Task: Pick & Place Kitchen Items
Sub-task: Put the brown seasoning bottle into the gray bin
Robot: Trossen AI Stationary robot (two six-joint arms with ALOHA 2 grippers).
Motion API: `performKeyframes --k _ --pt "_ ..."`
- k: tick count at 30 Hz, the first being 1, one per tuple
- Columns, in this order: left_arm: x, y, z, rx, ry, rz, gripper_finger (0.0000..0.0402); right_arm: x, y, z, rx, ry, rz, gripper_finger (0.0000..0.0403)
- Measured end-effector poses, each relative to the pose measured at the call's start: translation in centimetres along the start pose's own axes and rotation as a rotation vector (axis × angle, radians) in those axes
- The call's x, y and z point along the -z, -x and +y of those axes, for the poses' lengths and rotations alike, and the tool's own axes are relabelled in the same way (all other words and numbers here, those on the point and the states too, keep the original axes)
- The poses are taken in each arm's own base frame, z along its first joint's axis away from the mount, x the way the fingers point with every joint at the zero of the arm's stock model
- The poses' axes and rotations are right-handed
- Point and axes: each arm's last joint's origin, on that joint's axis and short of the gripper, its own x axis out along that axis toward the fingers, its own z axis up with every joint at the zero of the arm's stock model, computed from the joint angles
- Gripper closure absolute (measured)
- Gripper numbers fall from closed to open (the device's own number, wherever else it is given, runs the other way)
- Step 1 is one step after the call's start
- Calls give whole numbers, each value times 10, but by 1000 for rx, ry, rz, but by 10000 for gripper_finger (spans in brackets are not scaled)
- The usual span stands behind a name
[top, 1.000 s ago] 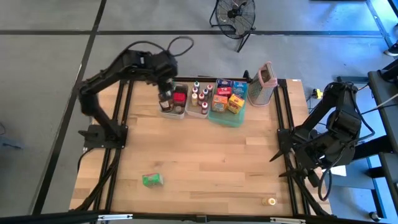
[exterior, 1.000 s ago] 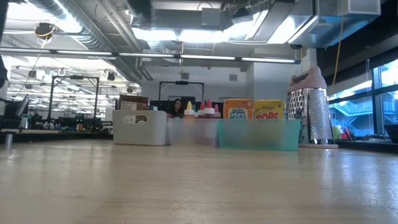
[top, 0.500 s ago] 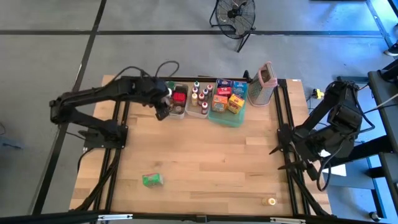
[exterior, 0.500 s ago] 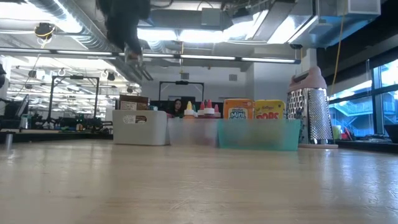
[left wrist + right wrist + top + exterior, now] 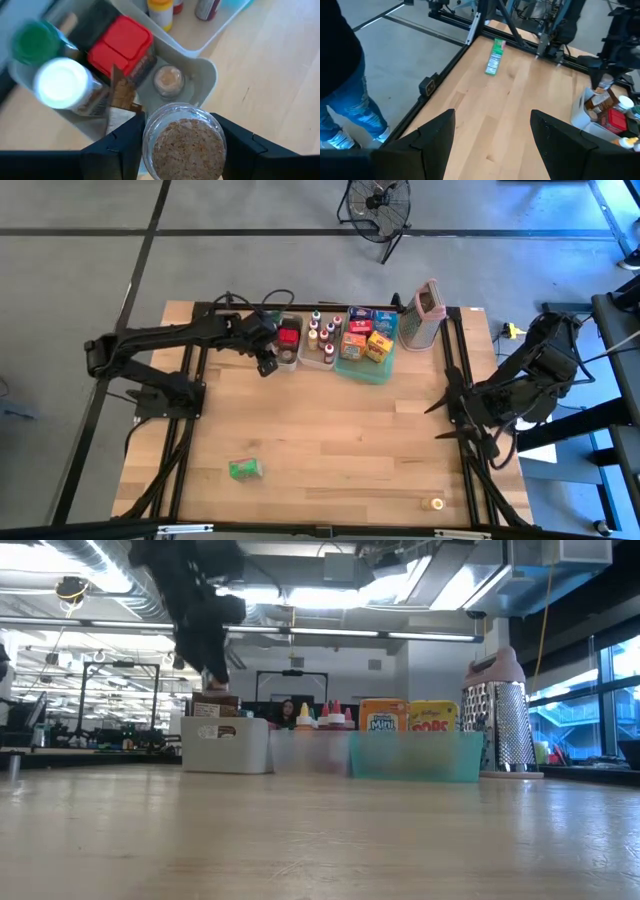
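Pale wooden bench on a grey floor, with a floor fan beyond the far edge. Along the far side, a white tub, a clear tub of small spice bottles and a teal tub of food boxes, then a metal box grater with a pink top. Left claw held above the near end of the white tub, gripping a clear jar of brown granules between its fingers. Inside that tub: a red-lidded box, a white-capped jar, a green-capped jar and a small tan-topped jar. Green box lying alone near the bench's front left; small round gold-topped item near the front right corner. Right claw parked at the right edge, fingers spread, nothing between them. Person in jeans standing on the floor beside the bench.
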Motion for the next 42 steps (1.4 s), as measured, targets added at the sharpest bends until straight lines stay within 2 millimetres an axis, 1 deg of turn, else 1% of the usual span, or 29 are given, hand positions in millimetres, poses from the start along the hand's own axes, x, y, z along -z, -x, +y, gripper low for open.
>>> performKeyframes --k 6,10,13,26,37,42 --pt "9 -20 8 48 77 -44 207 0 -2 -5 29 -16 6 141" --pt "10 -26 10 46 89 -82 205 -1 -4 -9 52 -20 9 141" --pt "10 -30 10 38 96 -80 205 -1 -5 -12 64 -18 13 141" --pt "14 -66 10 -2 101 39 206 -1 -9 -22 94 -32 31 141" --pt "12 -80 9 -4 94 46 201 -1 -16 -26 72 -45 55 141" --pt "12 -80 8 6 93 51 196 -2 -18 -27 61 -52 61 141"
